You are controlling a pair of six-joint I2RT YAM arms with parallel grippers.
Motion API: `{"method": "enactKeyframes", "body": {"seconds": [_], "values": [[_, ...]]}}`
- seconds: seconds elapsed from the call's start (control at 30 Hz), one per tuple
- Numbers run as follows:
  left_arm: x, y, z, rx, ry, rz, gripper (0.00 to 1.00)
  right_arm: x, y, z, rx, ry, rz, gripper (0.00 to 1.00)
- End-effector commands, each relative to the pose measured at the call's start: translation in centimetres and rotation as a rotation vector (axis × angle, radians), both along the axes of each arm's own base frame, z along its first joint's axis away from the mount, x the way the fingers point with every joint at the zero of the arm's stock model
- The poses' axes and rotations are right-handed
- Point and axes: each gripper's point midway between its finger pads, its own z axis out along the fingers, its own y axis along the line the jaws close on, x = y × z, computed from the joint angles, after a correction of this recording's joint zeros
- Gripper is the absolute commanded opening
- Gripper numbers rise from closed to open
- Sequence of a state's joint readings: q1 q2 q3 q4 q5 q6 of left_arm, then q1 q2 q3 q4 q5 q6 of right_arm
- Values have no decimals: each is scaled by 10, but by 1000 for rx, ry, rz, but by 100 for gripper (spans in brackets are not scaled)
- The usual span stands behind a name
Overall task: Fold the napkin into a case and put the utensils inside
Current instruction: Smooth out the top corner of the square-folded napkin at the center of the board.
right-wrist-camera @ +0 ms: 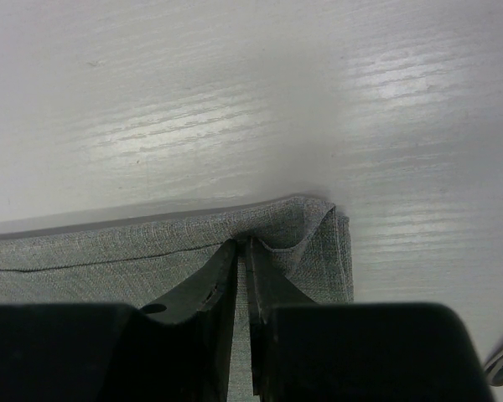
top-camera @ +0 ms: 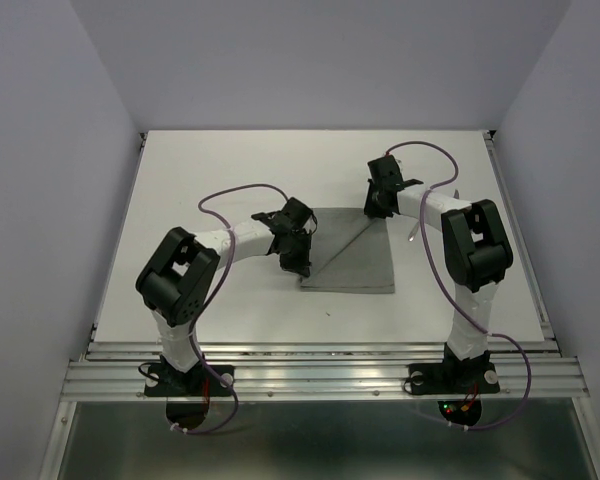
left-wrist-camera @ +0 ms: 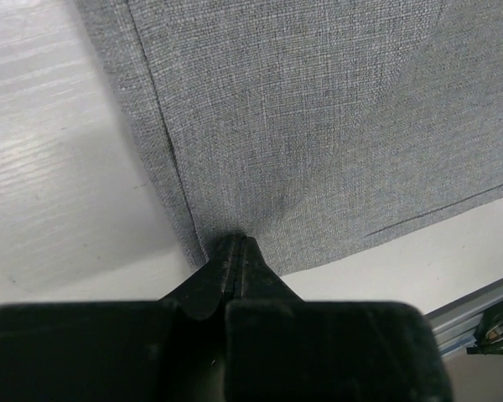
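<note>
Napkin [top-camera: 355,255] lies flat on the table [top-camera: 230,160], my left pincer [left-wrist-camera: 237,247] pinching its corner at 8 o'clock and my right pincer [right-wrist-camera: 243,251] pinching the bunched corner at 1 o'clock, so the cloth spans diagonally between my grips.

A white table [top-camera: 230,170] with a faint wood grain stands inside a booth of plain pale walls with a lilac tint: a back wall [top-camera: 320,60], a left wall [top-camera: 40,200] and a right wall [top-camera: 570,180]. Aluminium rails [top-camera: 320,378] run along the table's near edge. Below them lies a dull grey-green surface [top-camera: 320,445]. Soft light leaves pale glare streaks on the tabletop.
</note>
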State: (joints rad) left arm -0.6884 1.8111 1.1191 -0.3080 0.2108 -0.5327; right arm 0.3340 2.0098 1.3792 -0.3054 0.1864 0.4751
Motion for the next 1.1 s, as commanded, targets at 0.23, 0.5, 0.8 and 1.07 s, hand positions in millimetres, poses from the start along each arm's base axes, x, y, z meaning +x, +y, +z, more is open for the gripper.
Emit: {"method": "enactKeyframes", "body": {"seconds": [0.23, 0.5, 0.8, 1.07], "values": [[-18, 19, 16, 32, -12, 8, 0, 14, 4, 19, 27, -59, -1, 15], [-25, 21, -21, 57, 40, -11, 0, 14, 10, 31, 54, -66, 26, 15], [-25, 25, -23, 70, 34, 9, 0, -23, 52, 81, 171, -100, 179, 20], [-25, 29, -24, 90, 34, 5, 0, -99, 117, 66, 246, -16, 354, 20]]}}
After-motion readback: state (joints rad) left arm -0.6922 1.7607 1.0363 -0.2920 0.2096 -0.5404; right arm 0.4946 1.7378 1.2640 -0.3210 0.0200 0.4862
